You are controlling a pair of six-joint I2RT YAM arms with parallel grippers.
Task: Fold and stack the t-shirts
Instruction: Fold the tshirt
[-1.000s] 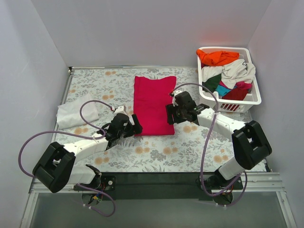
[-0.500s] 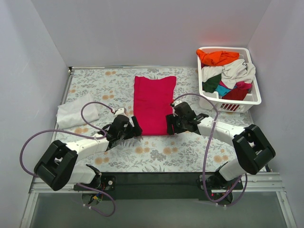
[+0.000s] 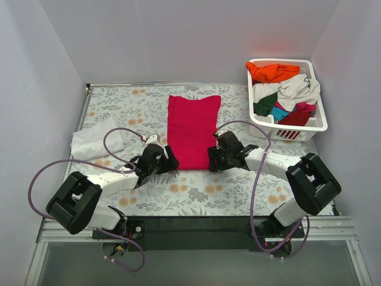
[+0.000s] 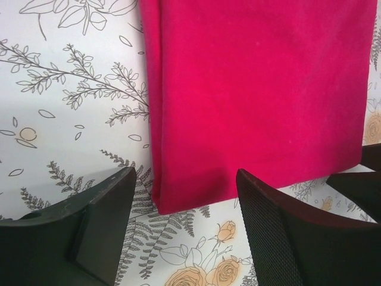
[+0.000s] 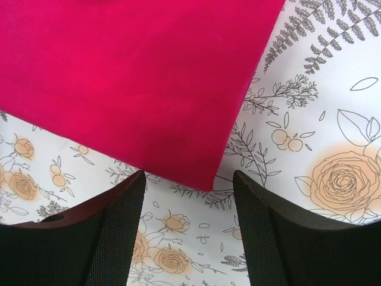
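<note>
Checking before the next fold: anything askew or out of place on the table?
Nothing serious. The crimson shirt lies flat, a fairly straight strip. The white shirt by the left edge sits skewed and a bit rumpled.

Table, floral-printed top. Laid flat at its centre: one crimson-pink t-shirt, folded into a long strip running near to far. Placed at the left edge: one white t-shirt, folded into a rough rectangle. Set at the far right corner: one white slotted basket.
</note>
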